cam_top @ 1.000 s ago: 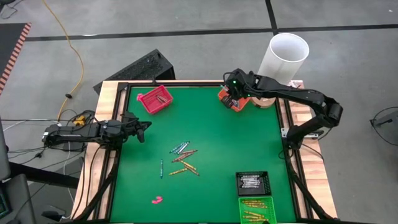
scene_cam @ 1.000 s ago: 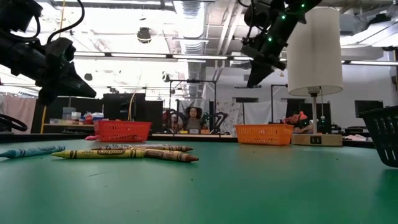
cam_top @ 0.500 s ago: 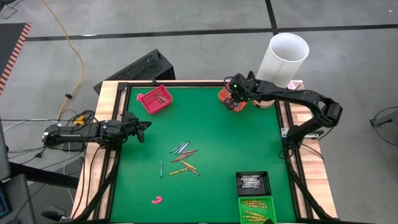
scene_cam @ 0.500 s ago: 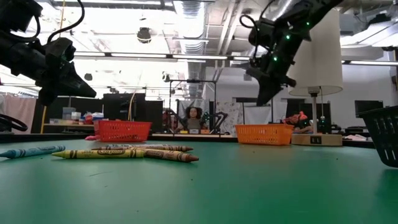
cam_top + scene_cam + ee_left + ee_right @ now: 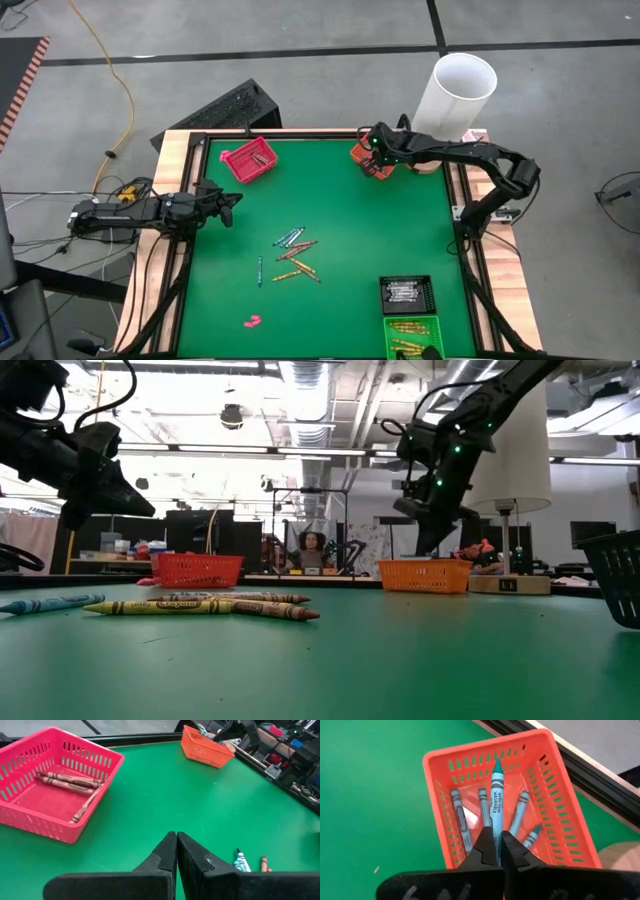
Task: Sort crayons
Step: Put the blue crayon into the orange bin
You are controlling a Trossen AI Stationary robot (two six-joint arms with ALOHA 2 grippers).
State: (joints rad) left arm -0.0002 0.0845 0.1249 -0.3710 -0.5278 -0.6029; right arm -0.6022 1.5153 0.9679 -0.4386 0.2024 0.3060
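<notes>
At the bench's left edge the left tool (image 5: 232, 204) hangs above the green mat with its two tips pressed together on nothing, well apart from the work. Beyond it, near the far left corner, the pink basket (image 5: 249, 160) holds a few reddish crayons (image 5: 67, 779). Mid-bench lies the loose pile of crayons (image 5: 294, 254), blue, yellow and brown ones fanned across each other, with one blue crayon (image 5: 260, 270) lying apart on its left and a small pink lump (image 5: 252, 321) near the front edge. Farther right, at the front, a black tray (image 5: 407, 293) and a green tray (image 5: 412, 337) already hold sorted sticks.

At the far right the right tool (image 5: 494, 851) pinches a teal crayon (image 5: 496, 795) by its lower end, the tip pointing out over the orange basket (image 5: 570, 825), where four grey-blue crayons (image 5: 458, 815) already lie.

A crayon should be light and stiff, its paper wrap giving fair grip, but the wax likely snaps or scars under a hard squeeze. Being round, it will likely roll once dropped. Best taken across the wrapped middle, tips square to its length; an end grip like this one lets it swing.

Against a second ago, the right arm has dropped and drawn in: in the low view its tool then stood high above the orange basket, and now sits just over the rim. The left arm and the pile have not moved
</notes>
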